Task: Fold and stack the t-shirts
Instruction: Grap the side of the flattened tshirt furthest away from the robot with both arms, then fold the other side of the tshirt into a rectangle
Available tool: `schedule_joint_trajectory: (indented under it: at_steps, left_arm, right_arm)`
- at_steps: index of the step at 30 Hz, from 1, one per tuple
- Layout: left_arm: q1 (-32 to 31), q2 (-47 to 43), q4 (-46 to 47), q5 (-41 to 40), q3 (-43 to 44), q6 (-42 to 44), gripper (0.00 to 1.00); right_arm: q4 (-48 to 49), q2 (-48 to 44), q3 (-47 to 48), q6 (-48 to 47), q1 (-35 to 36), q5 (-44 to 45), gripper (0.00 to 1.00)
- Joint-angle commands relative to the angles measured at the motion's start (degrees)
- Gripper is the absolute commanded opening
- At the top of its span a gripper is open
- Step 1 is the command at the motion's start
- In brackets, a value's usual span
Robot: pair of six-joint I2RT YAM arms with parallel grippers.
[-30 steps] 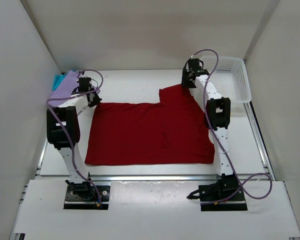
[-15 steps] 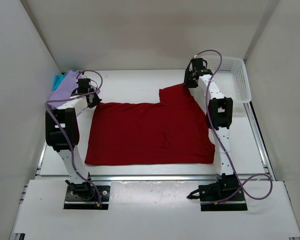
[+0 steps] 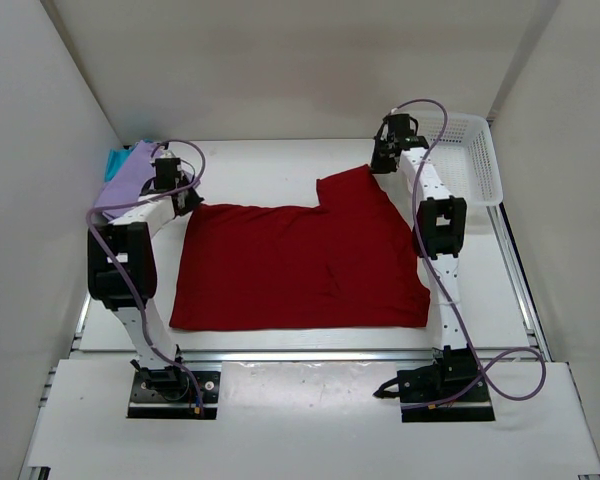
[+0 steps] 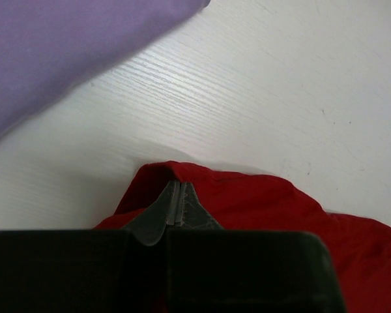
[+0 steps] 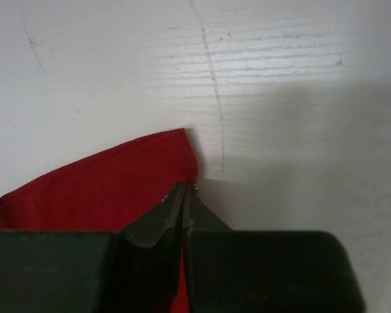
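While the red shirt [image 3: 300, 265] lies spread flat in the middle of the white surface [image 3: 260, 165], both arms reach to its far edge. The left gripper [image 4: 176, 207] is pinched tight on the shirt's far left corner, and red cloth bunches up around its fingertips. The right gripper [image 5: 184, 199] is pinched tight on the far right corner, where a sleeve sticks out toward the back. Its tips bite the very edge of the red cloth. A purple shirt [image 3: 130, 172] lies at the far left of the surface, just beside the left gripper, but not touching it. A teal shirt [image 3: 113, 160] peeks out from under the purple one. A white basket [image 3: 470, 160] sits at the far right, close to the right arm.
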Motion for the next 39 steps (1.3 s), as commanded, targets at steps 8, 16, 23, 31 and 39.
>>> schedule_joint_trajectory:
  at_steps: [8,16,23,31,39]
  left_arm:
    - [0.04,-7.48,0.72,0.99,-2.11,-0.84,0.00]
    - [-0.22,-10.03,0.89,0.56,-4.39,-0.05,0.00]
    - [1.44,-7.84,0.02,1.69,-4.93,0.31,0.00]
    - [2.59,-13.63,-1.21,2.22,-8.00,0.83,0.00]
    - [3.03,-21.28,-1.39,2.22,-11.87,0.31,0.00]
  right_arm:
    - [-13.21,-8.41,5.62,-2.17,2.15,2.06,0.00]
    - [-16.50,-23.31,-17.75,-4.02,3.38,1.80,0.00]
    - [12.62,-54.38,-69.16,-0.59,2.59,0.48,0.00]
    - [14.37,-62.20,-76.20,0.02,1.63,-2.59,0.00]
    - [14.63,-75.90,-84.11,0.55,-1.62,-6.55,0.00]
